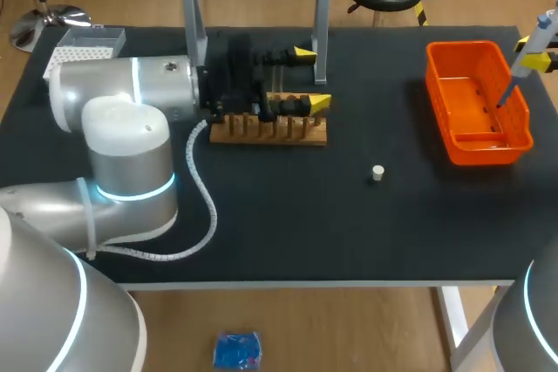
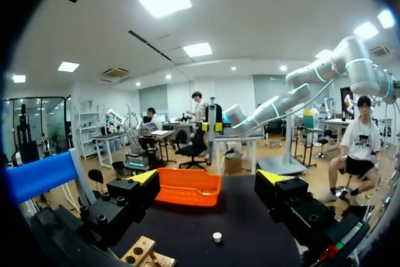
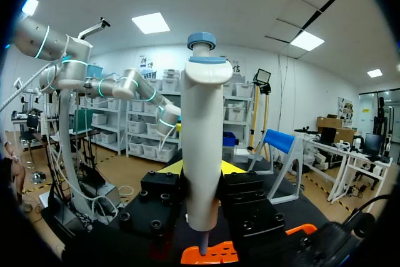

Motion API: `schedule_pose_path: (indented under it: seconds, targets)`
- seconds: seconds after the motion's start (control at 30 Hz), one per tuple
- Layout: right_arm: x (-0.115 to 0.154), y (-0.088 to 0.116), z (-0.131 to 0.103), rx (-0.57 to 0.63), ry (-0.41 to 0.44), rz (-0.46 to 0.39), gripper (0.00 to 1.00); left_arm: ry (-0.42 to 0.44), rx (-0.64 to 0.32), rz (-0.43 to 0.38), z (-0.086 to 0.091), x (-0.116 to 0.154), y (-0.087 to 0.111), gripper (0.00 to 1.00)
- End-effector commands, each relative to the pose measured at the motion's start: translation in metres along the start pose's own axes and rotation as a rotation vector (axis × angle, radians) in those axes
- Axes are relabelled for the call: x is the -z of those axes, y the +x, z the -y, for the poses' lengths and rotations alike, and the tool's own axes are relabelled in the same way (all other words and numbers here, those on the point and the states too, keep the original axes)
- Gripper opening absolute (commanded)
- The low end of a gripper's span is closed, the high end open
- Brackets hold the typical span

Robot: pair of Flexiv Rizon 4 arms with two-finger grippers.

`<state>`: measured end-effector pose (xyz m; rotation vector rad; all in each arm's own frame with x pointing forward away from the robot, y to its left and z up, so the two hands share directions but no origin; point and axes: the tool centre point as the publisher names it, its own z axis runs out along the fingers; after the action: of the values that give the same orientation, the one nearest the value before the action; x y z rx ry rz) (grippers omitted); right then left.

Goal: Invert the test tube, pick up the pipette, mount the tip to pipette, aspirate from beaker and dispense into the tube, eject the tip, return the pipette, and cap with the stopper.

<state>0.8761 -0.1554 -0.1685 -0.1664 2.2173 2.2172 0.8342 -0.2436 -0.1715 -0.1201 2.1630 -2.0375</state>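
One pipette [image 1: 530, 45] over bin [image 1: 436, 84], stopper [image 1: 377, 172] apart

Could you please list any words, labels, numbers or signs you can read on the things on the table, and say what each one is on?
None can be read. The pipette, orange tray, wooden rack, white stopper and clear box show no legible print; if any of them carries fine marks, they are too small or blurred to tell.
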Motion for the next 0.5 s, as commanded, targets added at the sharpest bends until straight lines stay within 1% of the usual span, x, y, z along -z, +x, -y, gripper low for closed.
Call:
schedule_pose_path:
  seconds: [0.03, 0.07, 0.1, 0.13, 0.2, 0.23, 0.3, 0.5]
  targets:
    - [0.0, -0.0002, -0.001, 0.0, 0.003, 0.0, 0.0, 0.013, -0.001, -0.001, 0.0024, 0.0113, 0.0031, 1.0]
    - [0.0, -0.0002, -0.001, 0.0, 0.003, 0.0, 0.0, 0.007, 0.014, 0.011, 0.0029, 0.0113, 0.0035, 1.0]
    - [0.0, -0.0002, -0.001, 0.0, 0.003, 0.0, 0.0, -0.008, 0.011, 0.006, 0.0029, 0.0116, 0.0035, 1.0]
    - [0.0, -0.0002, -0.001, 0.0, 0.003, 0.0, 0.0, 0.005, 0.011, 0.009, 0.0027, 0.0112, 0.004, 1.0]
    - [0.0, -0.0002, -0.001, 0.0, 0.003, 0.0, 0.0, -0.022, 0.041, 0.023, 0.001, 0.0113, 0.0054, 1.0]
    - [0.0, -0.0002, -0.001, 0.0, 0.003, 0.0, 0.0, -0.014, 0.038, 0.019, 0.0004, 0.0112, 0.0055, 1.0]
    - [0.0, -0.0002, -0.001, 0.0, 0.003, 0.0, 0.0, -0.023, 0.063, 0.031, -0.0007, 0.0105, 0.0063, 1.0]
    - [0.0, -0.0002, -0.001, 0.0, 0.003, 0.0, 0.0, -0.043, 0.079, 0.039, -0.0003, 0.011, 0.0067, 1.0]
